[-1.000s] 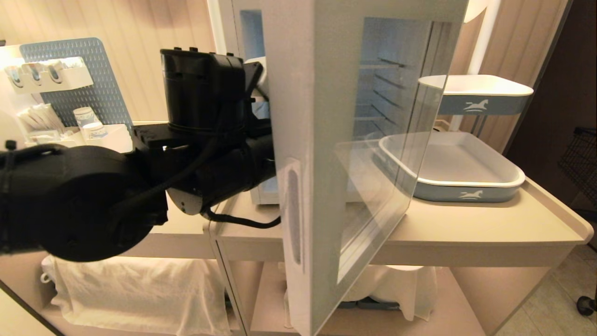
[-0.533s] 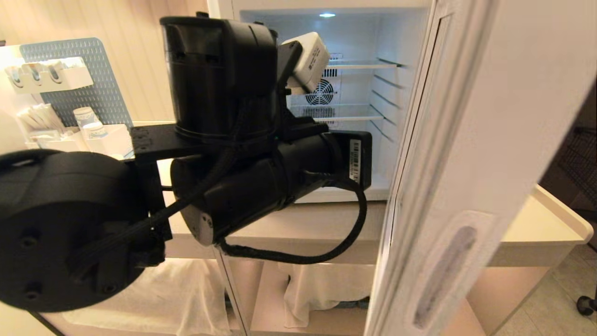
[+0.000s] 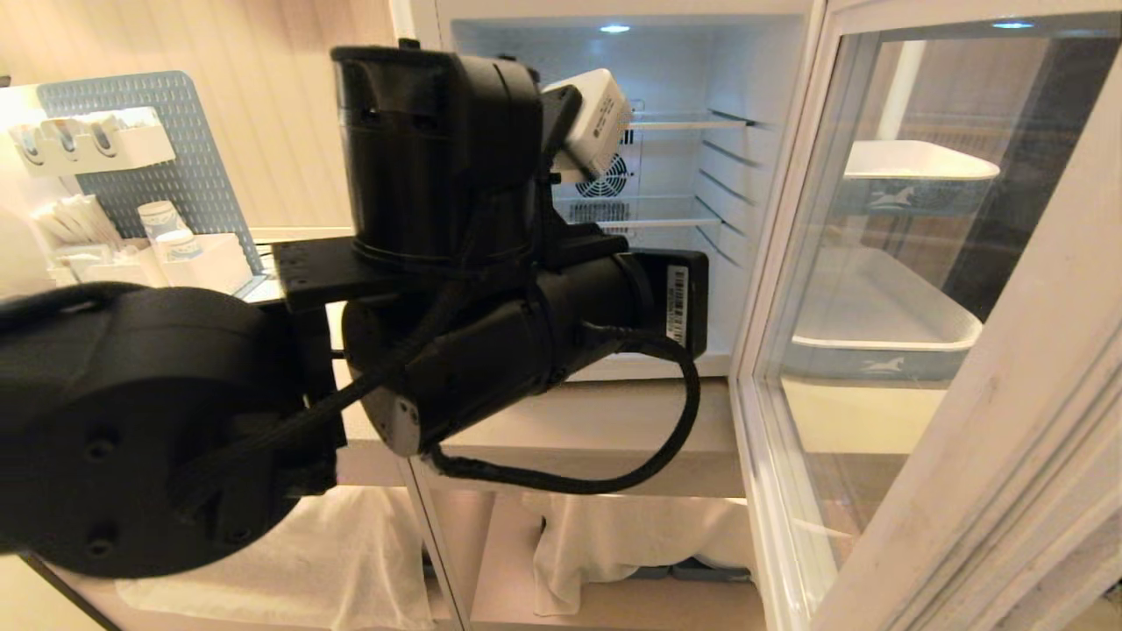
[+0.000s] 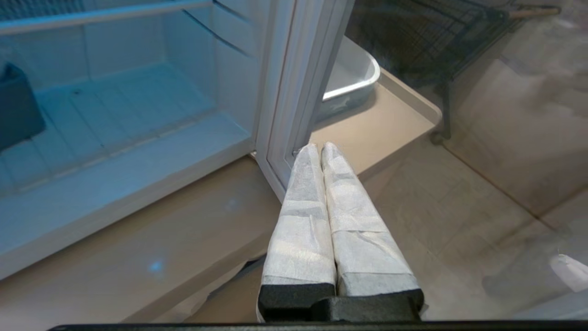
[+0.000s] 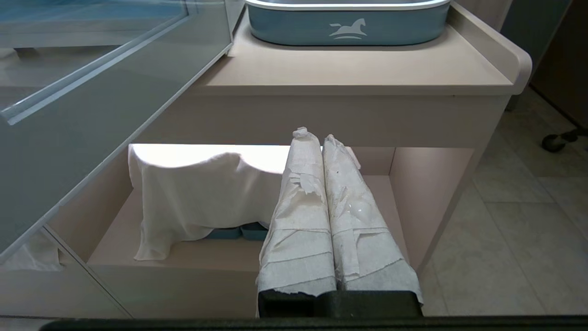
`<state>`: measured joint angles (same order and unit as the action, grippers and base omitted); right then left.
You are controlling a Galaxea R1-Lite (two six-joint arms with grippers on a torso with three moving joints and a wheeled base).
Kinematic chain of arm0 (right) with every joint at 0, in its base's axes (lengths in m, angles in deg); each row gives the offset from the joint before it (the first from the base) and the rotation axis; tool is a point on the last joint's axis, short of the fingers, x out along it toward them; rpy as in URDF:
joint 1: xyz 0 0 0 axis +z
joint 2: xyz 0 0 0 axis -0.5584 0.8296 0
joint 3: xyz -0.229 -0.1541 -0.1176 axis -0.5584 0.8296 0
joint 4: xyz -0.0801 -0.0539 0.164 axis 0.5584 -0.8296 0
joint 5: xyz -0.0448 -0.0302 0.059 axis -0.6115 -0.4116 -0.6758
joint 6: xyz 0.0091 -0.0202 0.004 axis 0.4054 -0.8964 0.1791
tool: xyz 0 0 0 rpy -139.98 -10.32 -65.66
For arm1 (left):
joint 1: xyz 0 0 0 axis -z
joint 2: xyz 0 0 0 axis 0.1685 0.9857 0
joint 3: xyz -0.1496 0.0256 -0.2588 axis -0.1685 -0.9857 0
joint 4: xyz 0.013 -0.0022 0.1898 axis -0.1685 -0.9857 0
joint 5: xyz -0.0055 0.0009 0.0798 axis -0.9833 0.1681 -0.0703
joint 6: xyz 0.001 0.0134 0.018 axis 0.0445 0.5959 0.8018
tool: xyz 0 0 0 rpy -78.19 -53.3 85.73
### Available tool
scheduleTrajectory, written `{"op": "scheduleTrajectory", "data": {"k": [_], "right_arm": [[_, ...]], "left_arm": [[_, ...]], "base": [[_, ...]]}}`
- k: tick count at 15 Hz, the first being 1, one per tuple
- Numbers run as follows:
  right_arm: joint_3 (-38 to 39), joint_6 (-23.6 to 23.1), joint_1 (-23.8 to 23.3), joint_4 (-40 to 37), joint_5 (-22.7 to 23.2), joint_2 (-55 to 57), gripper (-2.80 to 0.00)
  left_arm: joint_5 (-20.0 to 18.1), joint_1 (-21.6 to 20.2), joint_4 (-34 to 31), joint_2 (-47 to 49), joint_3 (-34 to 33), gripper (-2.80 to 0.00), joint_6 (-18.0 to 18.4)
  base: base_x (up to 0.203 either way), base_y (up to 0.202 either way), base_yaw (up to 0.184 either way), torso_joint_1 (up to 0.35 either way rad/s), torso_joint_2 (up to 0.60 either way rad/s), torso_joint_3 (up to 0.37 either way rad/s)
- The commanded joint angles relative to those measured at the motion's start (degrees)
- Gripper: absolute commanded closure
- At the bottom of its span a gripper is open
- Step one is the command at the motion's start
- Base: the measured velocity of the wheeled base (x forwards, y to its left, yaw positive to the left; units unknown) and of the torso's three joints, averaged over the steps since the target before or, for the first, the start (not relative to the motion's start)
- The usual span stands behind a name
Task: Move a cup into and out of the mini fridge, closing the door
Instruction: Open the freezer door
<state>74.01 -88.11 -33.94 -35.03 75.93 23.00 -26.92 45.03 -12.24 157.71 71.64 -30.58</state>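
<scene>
The mini fridge (image 3: 745,202) stands open and lit, its glass shelves bare where my arm does not hide them. Its door (image 3: 1017,377) is swung wide to the right. My left arm (image 3: 456,289) fills the middle of the head view and hides its own gripper there. In the left wrist view my left gripper (image 4: 320,148) is shut and empty, tips at the lower inner frame of the door (image 4: 298,69), beside the fridge floor (image 4: 128,119). White paper cups with blue print (image 3: 166,230) stand far left on the counter; I cannot tell which is the single cup. My right gripper (image 5: 317,138) is parked low, shut and empty.
A dark tub (image 4: 14,110) sits inside the fridge. Two blue-and-white trays (image 3: 885,333) show through the door glass on the counter's right part. A blue pegboard (image 3: 140,149) stands at the back left. White cloth (image 5: 197,197) covers the shelf under the counter.
The door has swung from half open across the view to wide open on the right, uncovering the fridge interior. My left arm followed it rightward.
</scene>
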Motion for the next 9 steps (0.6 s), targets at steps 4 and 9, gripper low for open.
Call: {"op": "scheduleTrajectory", "data": {"k": [4, 9], "right_arm": [[0.0, 0.0, 0.0, 0.0, 0.0, 0.1, 0.0], [0.0, 0.0, 0.0, 0.1, 0.0, 0.1, 0.0]], "left_arm": [[-0.4, 0.3, 4.0, 7.4, 3.5, 0.0, 0.1], [-2.3, 4.9, 8.5, 12.3, 3.9, 0.0, 0.4]], "base": [[0.0, 0.0, 0.0, 0.0, 0.0, 0.0], [0.0, 0.0, 0.0, 0.0, 0.0, 0.0]]}}
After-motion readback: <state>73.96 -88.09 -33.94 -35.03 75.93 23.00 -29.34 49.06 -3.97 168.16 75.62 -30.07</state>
